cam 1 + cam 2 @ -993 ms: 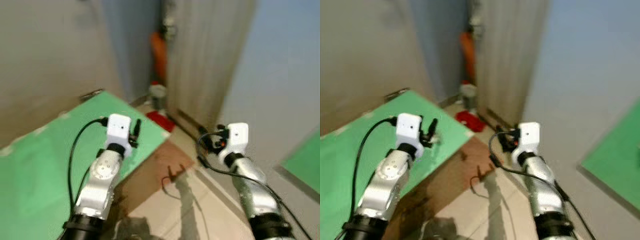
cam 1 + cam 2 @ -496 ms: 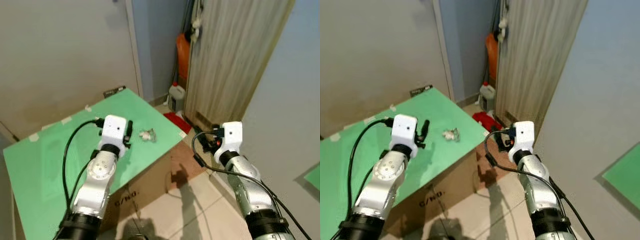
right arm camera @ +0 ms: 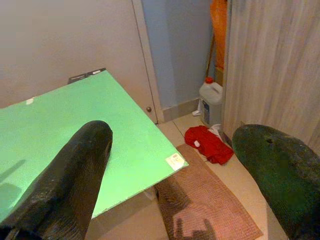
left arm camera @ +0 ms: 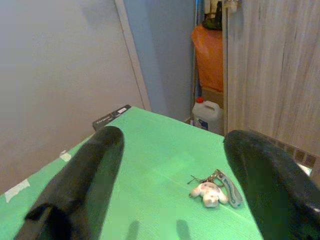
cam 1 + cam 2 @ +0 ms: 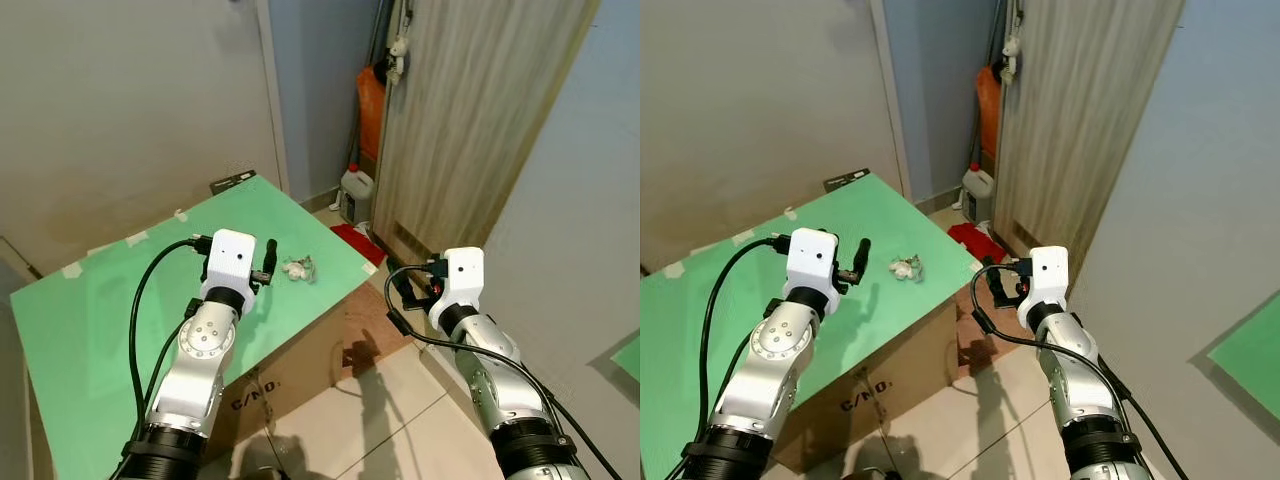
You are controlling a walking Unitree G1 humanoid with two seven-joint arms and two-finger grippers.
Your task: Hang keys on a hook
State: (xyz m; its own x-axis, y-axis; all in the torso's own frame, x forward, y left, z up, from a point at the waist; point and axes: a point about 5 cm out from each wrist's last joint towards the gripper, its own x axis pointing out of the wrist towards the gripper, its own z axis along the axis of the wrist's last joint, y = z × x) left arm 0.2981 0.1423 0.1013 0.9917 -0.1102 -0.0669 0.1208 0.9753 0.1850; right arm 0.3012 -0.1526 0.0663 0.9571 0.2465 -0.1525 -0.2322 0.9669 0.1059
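Observation:
A bunch of keys [image 5: 298, 268] with a small white plush charm lies on a green board [image 5: 120, 300], near its far right corner. My left gripper [image 5: 267, 257] hovers above the board just left of the keys, open with nothing between its fingers. In the left wrist view the keys [image 4: 212, 190] lie ahead between the two spread fingers [image 4: 90, 170]. My right gripper [image 5: 408, 288] is held off the board's right edge over the floor, open and empty [image 3: 177, 130]. Small items hang at the left edge of the wooden door [image 5: 400, 45].
The green board rests on a cardboard box [image 5: 290, 365]. Behind it stand a beige wall and a narrow nook with an orange bag [image 5: 370, 100] and a white jug [image 5: 357, 184]. A red cloth [image 5: 352, 232] and a brown mat [image 5: 375, 330] lie on the tiled floor.
The head camera has swung and steadied, from a blurred view to a sharp one with the keys in sight. Both arms keep much the same pose, grippers still open.

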